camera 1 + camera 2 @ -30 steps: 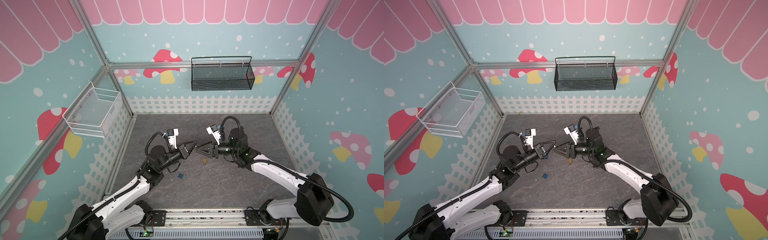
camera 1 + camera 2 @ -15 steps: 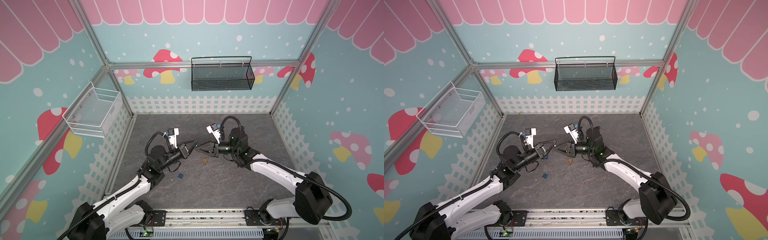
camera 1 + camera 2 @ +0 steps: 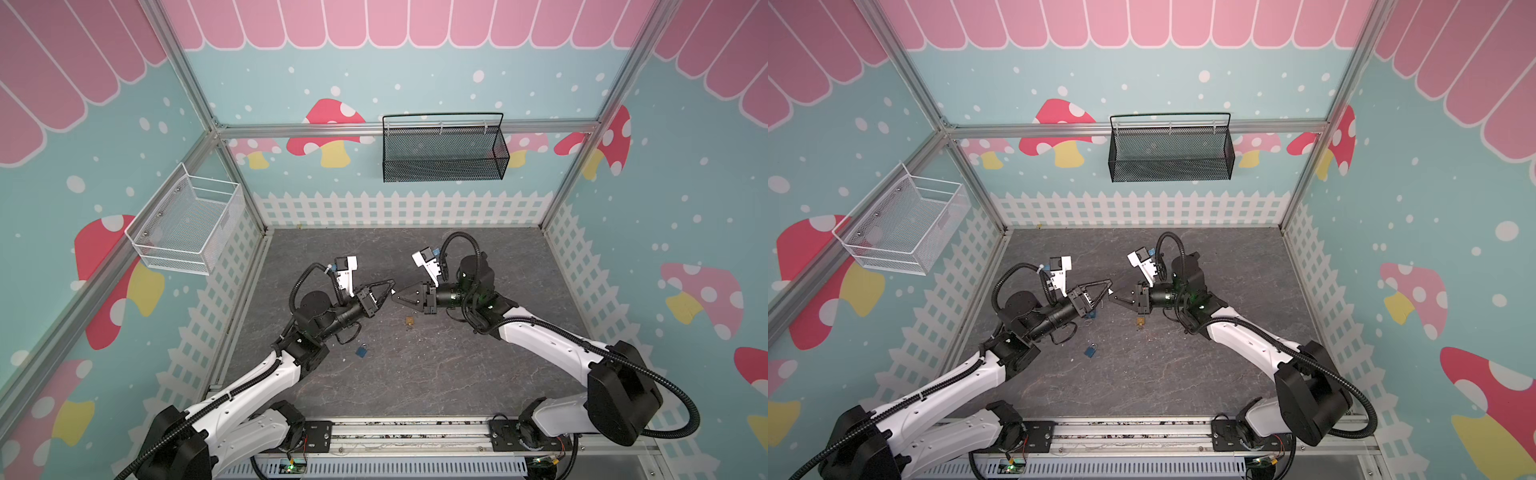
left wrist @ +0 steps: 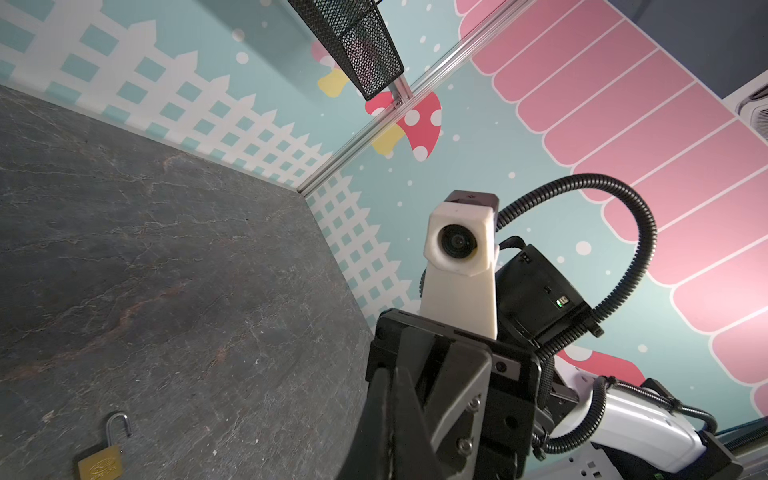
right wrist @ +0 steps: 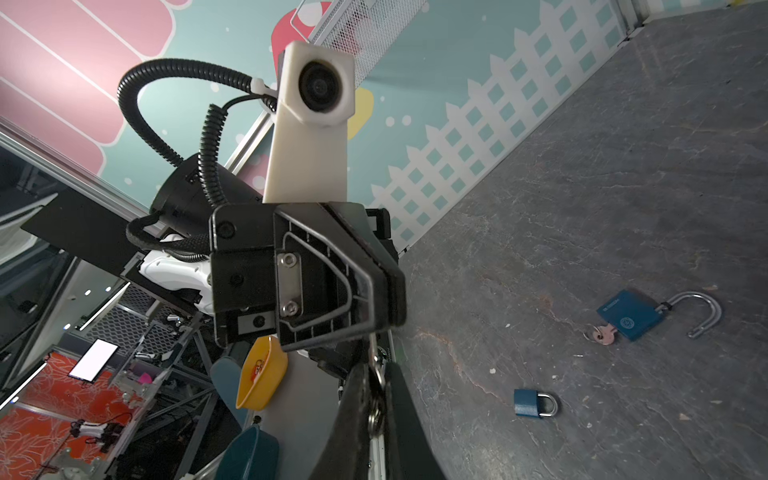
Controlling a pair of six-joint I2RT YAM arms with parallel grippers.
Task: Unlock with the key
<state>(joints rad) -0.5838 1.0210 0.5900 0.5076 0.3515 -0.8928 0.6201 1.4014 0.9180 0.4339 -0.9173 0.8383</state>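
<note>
Jaws on both sides are pressed together, and the two grippers meet tip to tip above the middle of the table. The right wrist view shows the right gripper pinching the ring of the key between its narrow fingers. The key's metal end runs up into the tip of the left gripper, which looks clamped on it too, though that contact is mostly hidden by the black finger. In both top views the left gripper and right gripper nearly touch, with the key too small to make out between them.

Nearest the front rail, a small blue padlock lies flat on the table with its shackle closed, below and beside the left arm's wrist. A little farther in, a gold padlock lies under the right gripper's body with its shackle swung open, as the left wrist view shows. About level with it, a larger blue padlock lies flat with its shackle open and a second key sticking out of its base. In a top view it peeks out from under the left gripper.

At the back, a black mesh basket hangs on the rear wall, and a white wire basket hangs on the left wall.
</note>
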